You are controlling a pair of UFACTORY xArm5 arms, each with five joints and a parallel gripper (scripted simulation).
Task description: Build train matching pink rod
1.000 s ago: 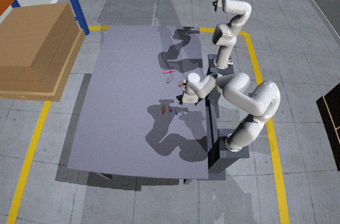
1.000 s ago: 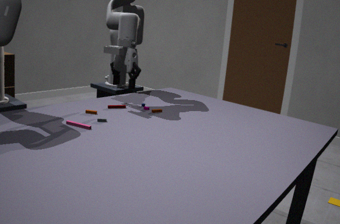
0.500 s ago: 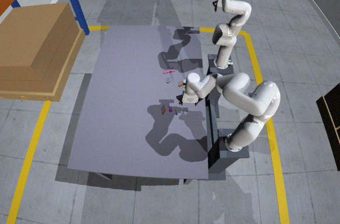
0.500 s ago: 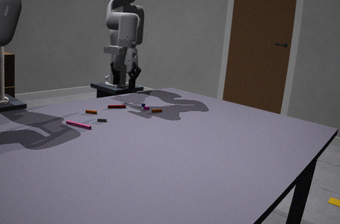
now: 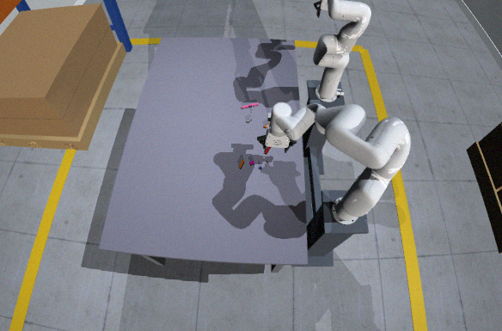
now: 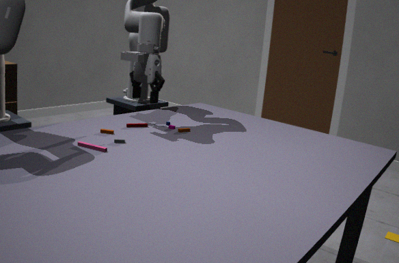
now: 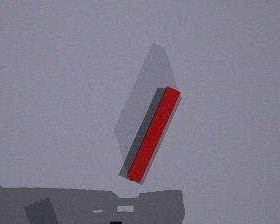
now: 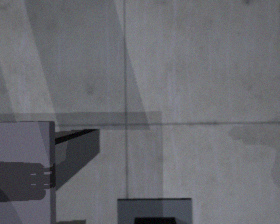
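A pink rod (image 5: 249, 106) (image 6: 92, 146) lies flat, with a short grey rod (image 5: 248, 120) (image 6: 119, 141) and an orange rod (image 5: 266, 125) (image 6: 107, 131) nearby. A red rod (image 5: 267, 150) (image 6: 136, 125) (image 7: 154, 135) lies slantwise in the left wrist view. Another orange rod (image 5: 241, 164) (image 6: 184, 130), a magenta rod (image 5: 252, 162) (image 6: 171, 127) and a small blue rod (image 5: 260, 168) (image 6: 168, 123) lie apart, close together. My left gripper (image 5: 275, 147) (image 6: 145, 97) is open and empty above the red rod. My right gripper (image 5: 317, 9) is open, raised far from the rods.
The table (image 5: 172, 195) (image 6: 218, 196) carries the rods near its robot-side edge. Arm shadows fall across the magenta, blue and second orange rods. The left arm reaches over that edge and partly blocks the top view. The right wrist view shows mostly floor and a table corner (image 8: 16, 142).
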